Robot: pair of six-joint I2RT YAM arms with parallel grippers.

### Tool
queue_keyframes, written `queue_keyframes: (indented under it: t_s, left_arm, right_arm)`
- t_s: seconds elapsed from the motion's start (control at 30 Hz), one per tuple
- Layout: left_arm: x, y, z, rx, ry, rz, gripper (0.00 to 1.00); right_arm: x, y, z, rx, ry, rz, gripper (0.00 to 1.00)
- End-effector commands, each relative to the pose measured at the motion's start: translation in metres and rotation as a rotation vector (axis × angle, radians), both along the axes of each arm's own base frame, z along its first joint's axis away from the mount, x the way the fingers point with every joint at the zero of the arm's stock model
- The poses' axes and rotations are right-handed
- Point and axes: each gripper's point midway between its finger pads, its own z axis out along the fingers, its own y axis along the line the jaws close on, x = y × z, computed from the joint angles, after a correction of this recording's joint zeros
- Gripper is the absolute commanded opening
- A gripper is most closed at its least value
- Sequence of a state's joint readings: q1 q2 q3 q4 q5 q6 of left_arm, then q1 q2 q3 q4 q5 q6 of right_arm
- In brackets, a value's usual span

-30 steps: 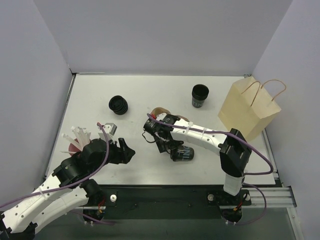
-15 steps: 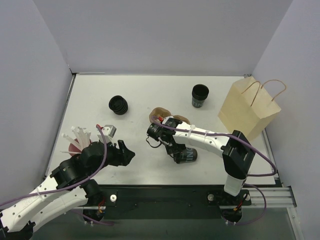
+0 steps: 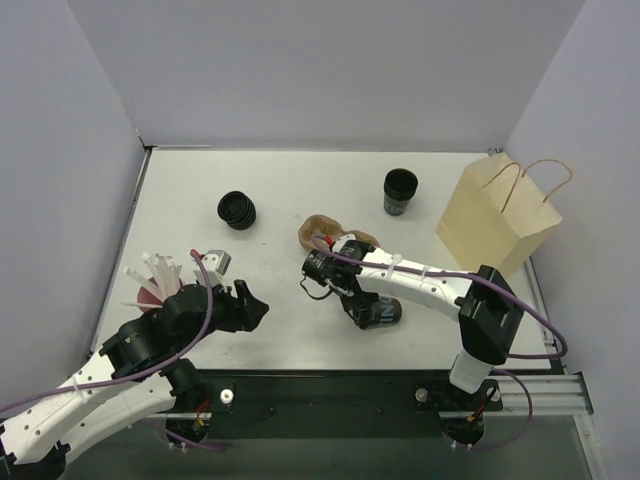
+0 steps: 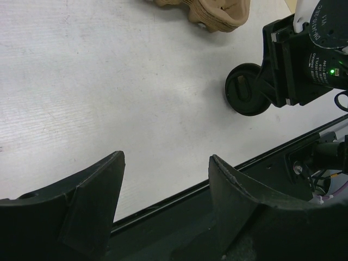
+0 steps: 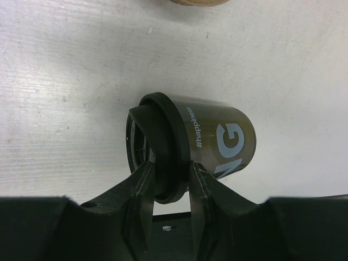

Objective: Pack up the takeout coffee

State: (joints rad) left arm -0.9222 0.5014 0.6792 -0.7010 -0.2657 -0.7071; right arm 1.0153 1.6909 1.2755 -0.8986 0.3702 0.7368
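Takeout coffee (image 3: 383, 312) lies on its side near the middle of the table's (image 3: 280, 180) near edge. Right gripper (image 5: 169, 168): jaws clamped on its lid (image 5: 173, 136). Left gripper (image 4: 166, 157): jaws apart.

**Bits and pieces around the table**

From the top camera I'm looking down on a white table (image 3: 180, 190), boxed in by pale lilac walls (image 3: 300, 70). Far right, a tan paper bag (image 3: 497, 218) stands upright, mouth open, twine handles arching over it. To its left and apart from it, near the back, there's an upright stack of open black cups (image 3: 400, 190). Across on the left half sits a shorter ribbed stack of black lids (image 3: 238, 210). In mid-table a brown pulp carrier (image 3: 320, 226) is only partly in my view. Down at the left edge pale straws (image 3: 155, 275) fan out, with something red among them. Beside them is a small grey-white item (image 3: 220, 260), and I can't tell what it is.
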Motion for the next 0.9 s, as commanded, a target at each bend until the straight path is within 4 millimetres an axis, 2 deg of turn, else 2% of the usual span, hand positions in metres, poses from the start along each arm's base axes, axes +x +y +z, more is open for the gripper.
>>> queue_keyframes:
  t_s: [0.0, 0.2, 0.23, 0.3, 0.33, 0.37, 0.4, 0.43, 0.47, 0.5, 0.53, 0.57, 0.6, 0.63, 0.67, 0.7, 0.73, 0.87]
  left_arm:
    - [0.001, 0.001, 0.009, -0.024, -0.015, 0.013, 0.72]
    - [0.001, 0.000, 0.008, -0.017, -0.013, 0.014, 0.73]
    - [0.002, 0.000, 0.007, -0.015, -0.011, 0.014, 0.72]
    - [0.002, -0.001, 0.007, -0.015, -0.010, 0.011, 0.72]
    - [0.002, -0.001, 0.007, -0.010, -0.008, 0.010, 0.72]
    - [0.002, -0.001, 0.007, -0.010, -0.008, 0.011, 0.72]
    - [0.002, -0.001, 0.007, -0.011, -0.008, 0.009, 0.72]
    - [0.002, -0.002, 0.007, -0.010, -0.007, 0.009, 0.72]
    - [0.002, -0.001, 0.007, -0.008, -0.006, 0.009, 0.73]
    - [0.001, -0.002, 0.007, -0.007, -0.005, 0.006, 0.73]
    - [0.001, -0.002, 0.006, -0.005, -0.003, 0.007, 0.72]
    - [0.002, -0.002, 0.006, -0.005, -0.003, 0.007, 0.73]
    - [0.001, -0.003, 0.005, -0.001, -0.002, 0.003, 0.72]
    - [0.001, -0.003, 0.004, 0.001, -0.001, 0.001, 0.72]
    - [0.002, -0.004, 0.004, 0.002, 0.000, 0.003, 0.73]
    - [0.002, -0.004, 0.003, 0.005, 0.001, 0.002, 0.73]
    - [0.002, -0.004, 0.002, 0.009, 0.002, -0.002, 0.72]
    - [0.002, -0.006, 0.000, 0.012, 0.013, -0.005, 0.72]
  right_arm:
    - [-0.002, -0.015, 0.009, -0.019, -0.039, -0.011, 0.22]
    - [0.010, -0.011, 0.037, 0.099, -0.136, -0.021, 0.20]
    - [0.014, -0.005, 0.047, 0.179, -0.171, -0.027, 0.20]
    - [0.015, -0.010, 0.050, 0.231, -0.199, -0.046, 0.20]
    - [0.023, -0.012, 0.063, 0.299, -0.256, -0.075, 0.20]
    - [0.020, -0.020, 0.056, 0.309, -0.259, -0.094, 0.20]
    - [0.021, -0.026, 0.066, 0.374, -0.298, -0.115, 0.20]
    - [0.029, -0.024, 0.067, 0.458, -0.321, -0.147, 0.20]
    - [0.026, -0.035, 0.054, 0.466, -0.322, -0.175, 0.19]
    - [0.026, -0.042, 0.062, 0.527, -0.366, -0.190, 0.18]
    - [0.034, -0.046, 0.068, 0.571, -0.421, -0.217, 0.19]
    - [0.031, -0.055, 0.057, 0.569, -0.427, -0.233, 0.19]
    - [0.033, -0.057, 0.070, 0.640, -0.484, -0.240, 0.19]
    - [0.038, -0.066, 0.072, 0.667, -0.516, -0.278, 0.20]
    - [0.033, -0.072, 0.055, 0.683, -0.495, -0.300, 0.20]
    - [0.038, -0.075, 0.069, 0.763, -0.559, -0.316, 0.20]
    - [0.043, -0.087, 0.066, 0.781, -0.582, -0.363, 0.21]
    - [0.048, -0.105, 0.065, 0.900, -0.635, -0.425, 0.21]
